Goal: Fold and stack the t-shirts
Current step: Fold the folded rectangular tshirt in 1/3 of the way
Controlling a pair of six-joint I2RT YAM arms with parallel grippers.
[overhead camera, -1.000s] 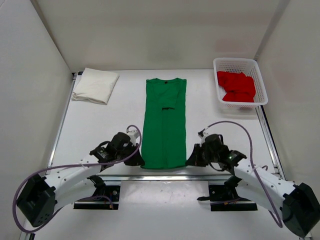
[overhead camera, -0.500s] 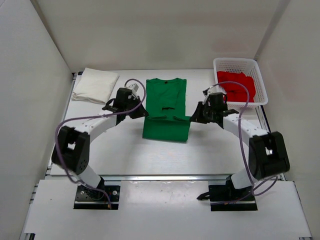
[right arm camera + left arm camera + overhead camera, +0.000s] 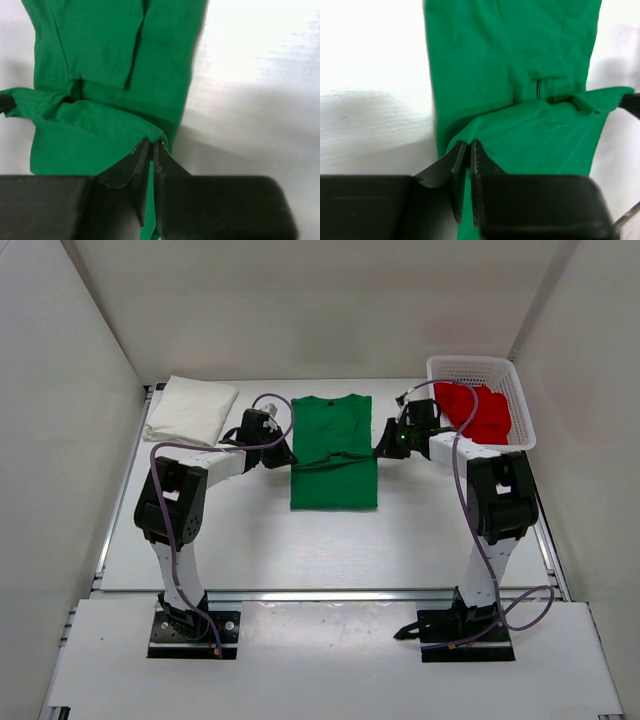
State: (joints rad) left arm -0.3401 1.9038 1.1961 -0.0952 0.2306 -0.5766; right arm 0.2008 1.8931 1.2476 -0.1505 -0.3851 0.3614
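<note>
The green t-shirt lies in the middle of the table, its lower third folded up over the middle. My left gripper pinches the left corner of the folded-over hem, jaws almost together on the cloth. My right gripper is shut on the right hem corner. Both hold the hem low over the green t-shirt, about halfway up it. A folded cream-white t-shirt rests at the back left. The red t-shirt is crumpled in the basket.
A white mesh basket stands at the back right corner, close beside my right arm. White walls enclose the table on three sides. Both arms stretch far forward from their bases at the near edge.
Both grippers have carried the green shirt's bottom hem from the near edge toward the back, folding the shirt to about two thirds of its length. The other shirts have not moved.
</note>
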